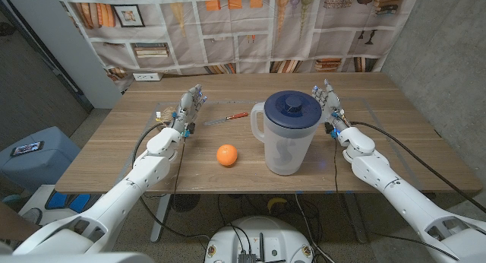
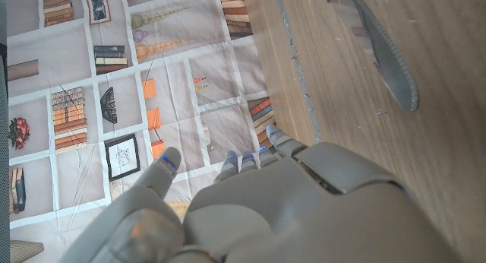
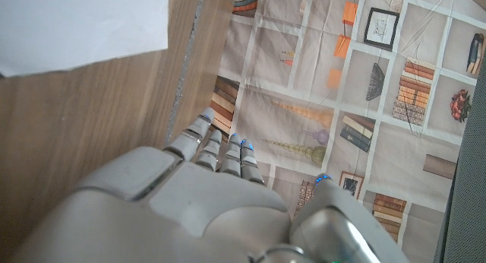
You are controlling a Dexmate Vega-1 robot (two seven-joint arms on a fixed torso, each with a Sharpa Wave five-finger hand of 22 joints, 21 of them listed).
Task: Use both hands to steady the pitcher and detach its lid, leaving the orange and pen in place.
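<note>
Both hands [image 1: 190,107] [image 1: 328,102] apart from lidded pitcher [image 1: 285,134]; prob. holding nothing.

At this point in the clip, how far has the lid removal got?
Nothing looks done yet. The dark blue lid still sits on the pitcher. The left hand and right hand are both open and stand apart from the pitcher, touching nothing. Steadying the pitcher and taking the lid off are all still to come. The orange and the pen lie on the table, undisturbed.
</note>
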